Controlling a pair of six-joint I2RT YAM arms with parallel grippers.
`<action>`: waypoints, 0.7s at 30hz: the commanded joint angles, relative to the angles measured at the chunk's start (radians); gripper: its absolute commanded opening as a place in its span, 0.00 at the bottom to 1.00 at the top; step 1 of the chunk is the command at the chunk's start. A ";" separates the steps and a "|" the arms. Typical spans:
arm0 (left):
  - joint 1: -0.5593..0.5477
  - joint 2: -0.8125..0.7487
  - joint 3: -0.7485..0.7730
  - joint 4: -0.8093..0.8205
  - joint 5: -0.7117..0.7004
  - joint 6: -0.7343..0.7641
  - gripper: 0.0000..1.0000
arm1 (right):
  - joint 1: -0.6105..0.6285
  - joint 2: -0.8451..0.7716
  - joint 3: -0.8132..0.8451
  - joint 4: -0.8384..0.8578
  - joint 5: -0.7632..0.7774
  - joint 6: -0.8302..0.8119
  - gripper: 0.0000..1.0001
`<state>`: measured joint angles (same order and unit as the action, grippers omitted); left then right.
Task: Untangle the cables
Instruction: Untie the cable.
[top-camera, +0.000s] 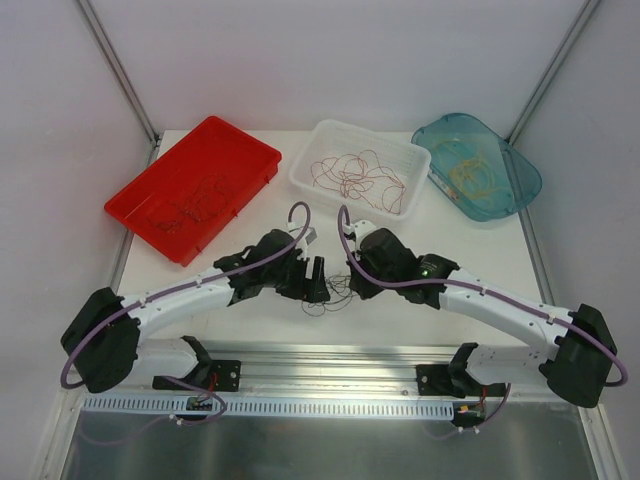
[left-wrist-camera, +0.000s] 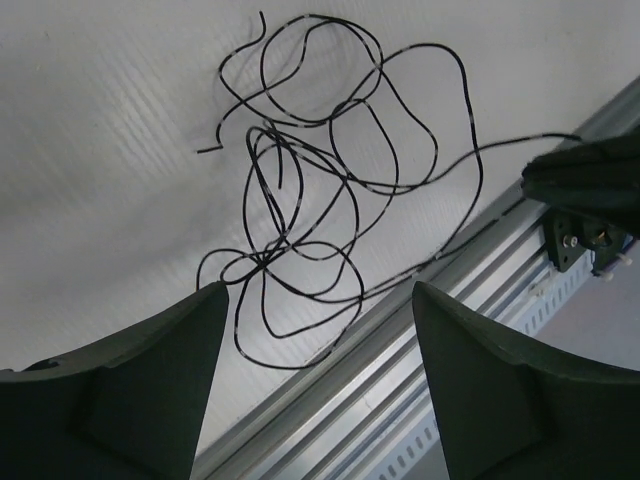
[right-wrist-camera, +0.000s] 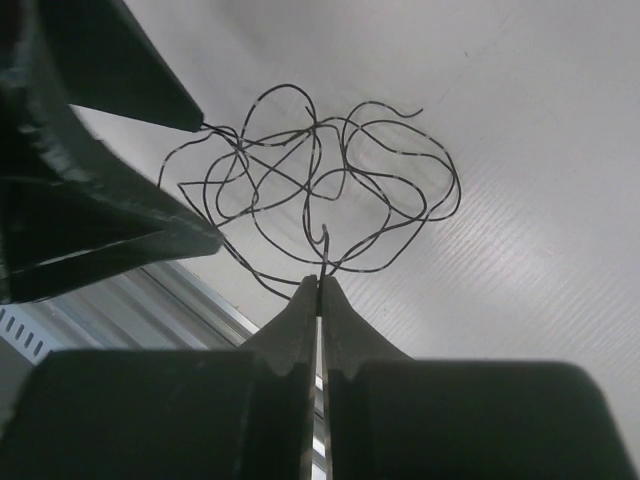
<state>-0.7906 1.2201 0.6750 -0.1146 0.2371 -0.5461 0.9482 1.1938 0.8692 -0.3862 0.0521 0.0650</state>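
Observation:
A tangle of thin dark cable (top-camera: 335, 293) lies on the white table between my two grippers, close to the near edge. In the left wrist view its loops (left-wrist-camera: 262, 258) spread out just beyond my left gripper (left-wrist-camera: 318, 300), which stands open and touches none of them. My right gripper (right-wrist-camera: 320, 285) is shut on one strand of this dark cable (right-wrist-camera: 322, 240), which rises from the pinched fingertips into the tangle. From above, the left gripper (top-camera: 318, 275) and right gripper (top-camera: 352, 275) sit close together over the tangle.
At the back stand a red tray (top-camera: 250, 150) with dark cables, a white basket (top-camera: 405, 155) with red cables (top-camera: 350, 175), and a teal tray (top-camera: 525, 180) with yellow cables (top-camera: 470, 170). An aluminium rail (top-camera: 330, 360) runs along the near table edge.

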 joint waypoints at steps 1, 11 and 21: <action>-0.018 0.067 0.052 0.053 -0.114 -0.055 0.74 | 0.009 -0.037 -0.001 0.049 -0.032 -0.011 0.01; -0.019 0.208 0.094 0.053 -0.159 -0.092 0.17 | 0.014 -0.106 -0.003 0.026 -0.006 -0.030 0.01; 0.108 0.069 0.034 -0.108 -0.404 -0.192 0.00 | -0.064 -0.250 0.004 -0.192 0.224 -0.073 0.01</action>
<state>-0.7666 1.3773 0.7387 -0.0990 -0.0055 -0.7010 0.9440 1.0245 0.8688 -0.4644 0.1352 0.0208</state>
